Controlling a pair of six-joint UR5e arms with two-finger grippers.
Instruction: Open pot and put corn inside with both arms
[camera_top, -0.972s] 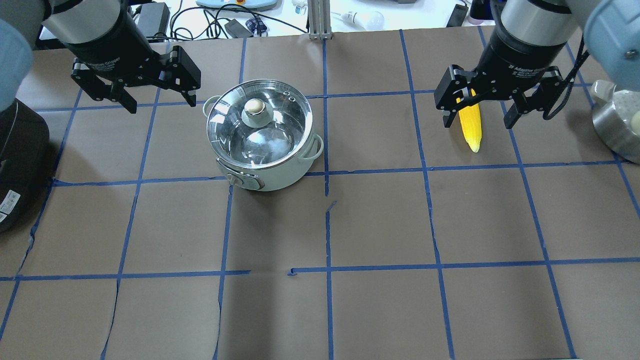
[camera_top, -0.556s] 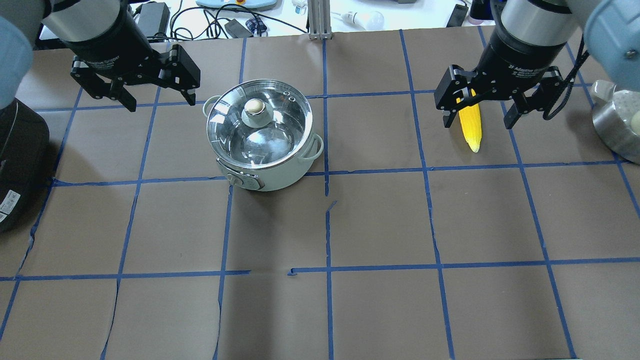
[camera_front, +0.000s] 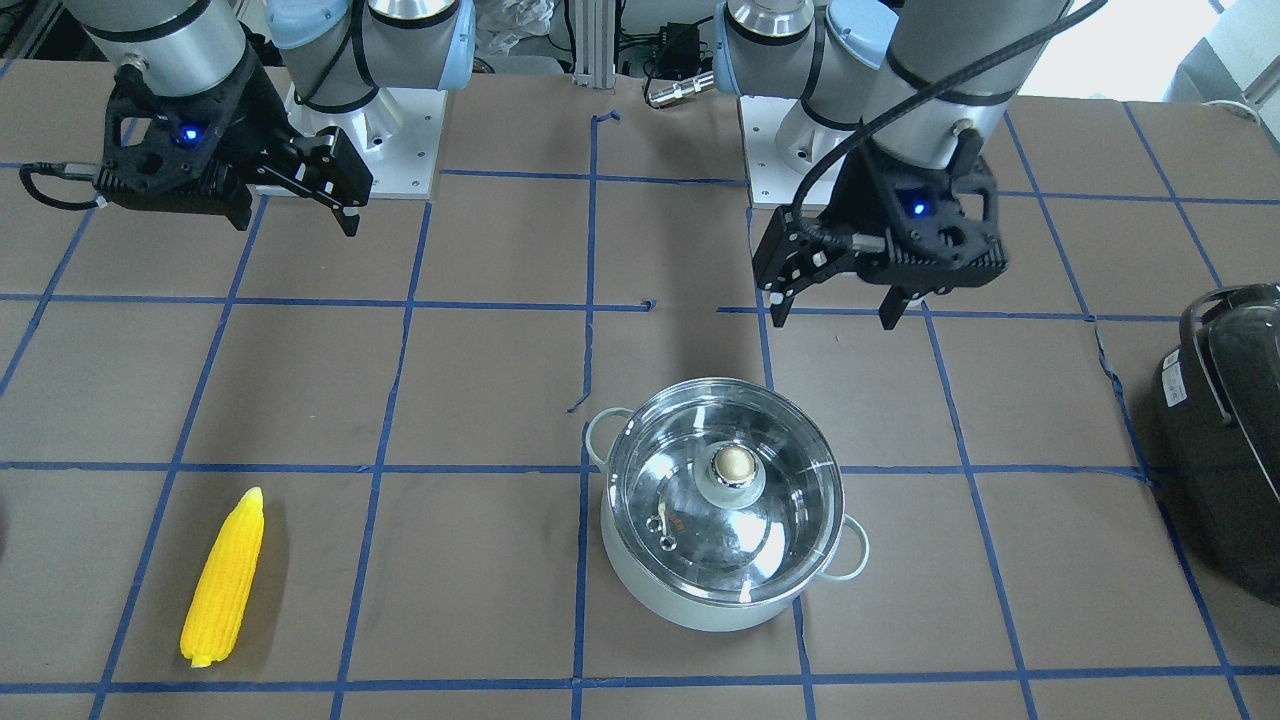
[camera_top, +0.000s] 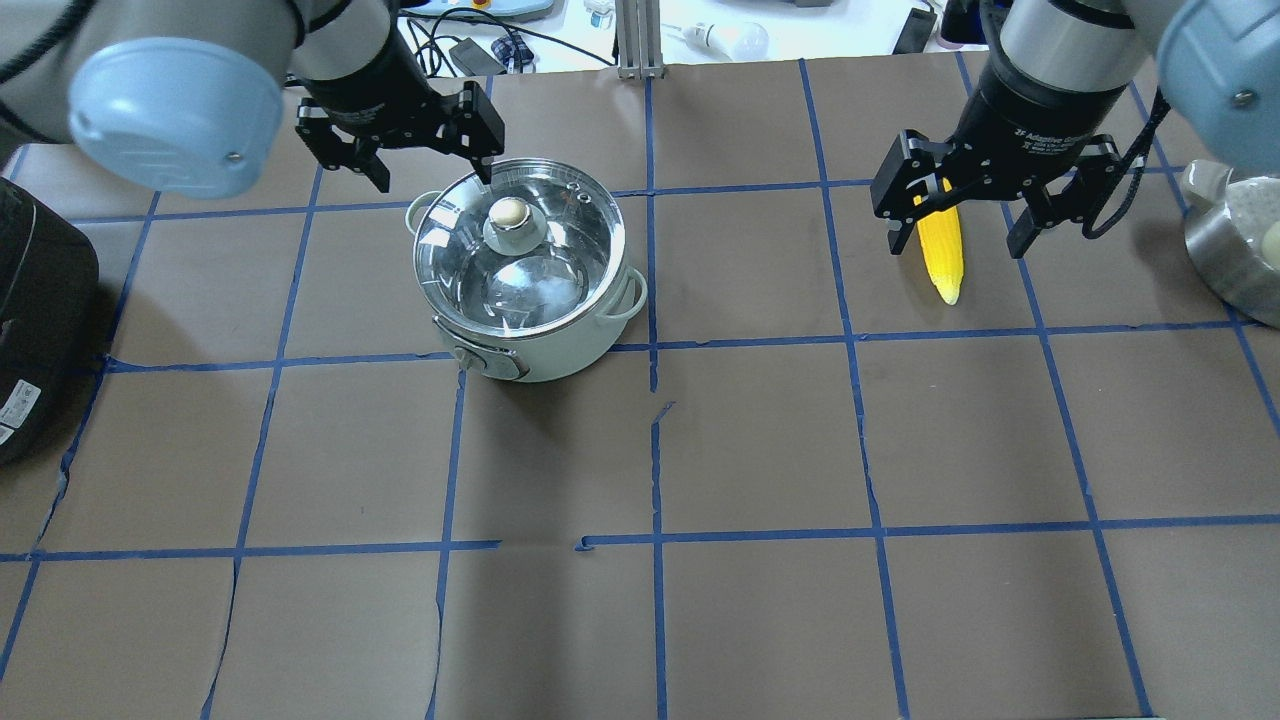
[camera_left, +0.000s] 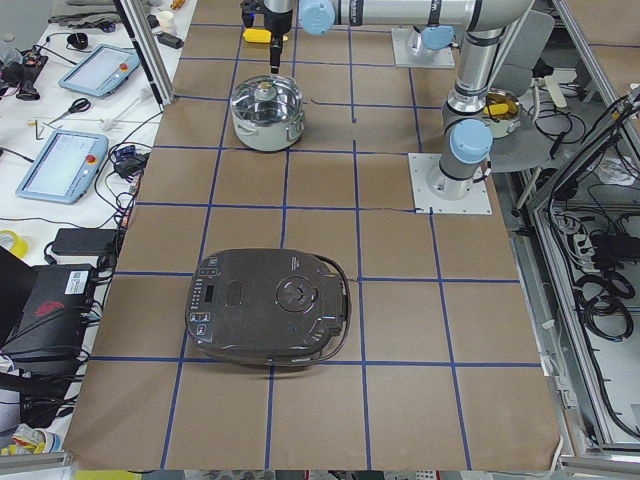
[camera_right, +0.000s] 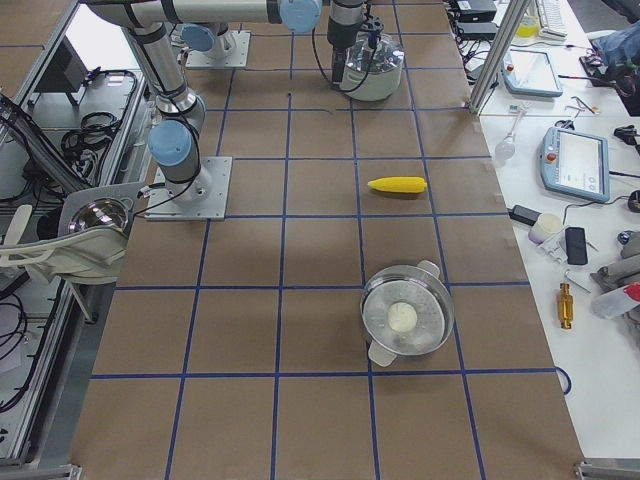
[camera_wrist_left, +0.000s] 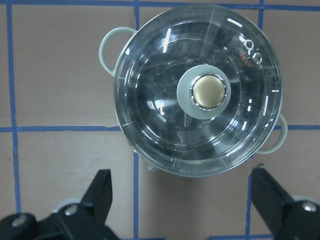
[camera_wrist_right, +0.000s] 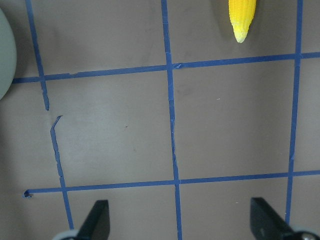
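- My left gripper (camera_top: 435, 178) hangs raised above the table (camera_top: 760, 450) with its fingers spread wide and nothing between them.
- From my left wrist, the gripper's (camera_wrist_left: 182, 200) two black fingertips (camera_wrist_left: 100, 192) sit at the bottom of the view. The pot (camera_wrist_left: 107, 47) lies ahead of them, untouched.
- The pot (camera_top: 520, 340) stands upright on the brown paper, left of the table's middle line. Its glass lid (camera_top: 540, 270) is closed, and the brass-coloured knob (camera_top: 509, 212) is at the lid's centre.
- My right gripper (camera_top: 957, 245) is also raised, spread wide and empty.
- The corn (camera_front: 225, 580) lies flat on the table on my right side, well apart from the pot, with its tapered tip pointing toward my base.
- From overhead the corn (camera_top: 941, 250) seems to sit between my right fingers. The front view shows my right gripper (camera_front: 295, 215) high and clear of it.
- From my right wrist, only the corn's pale tip (camera_wrist_right: 242, 17) shows, at the top edge.
- A large black appliance (camera_top: 40, 300) rests at the table's left end, apart from the pot.
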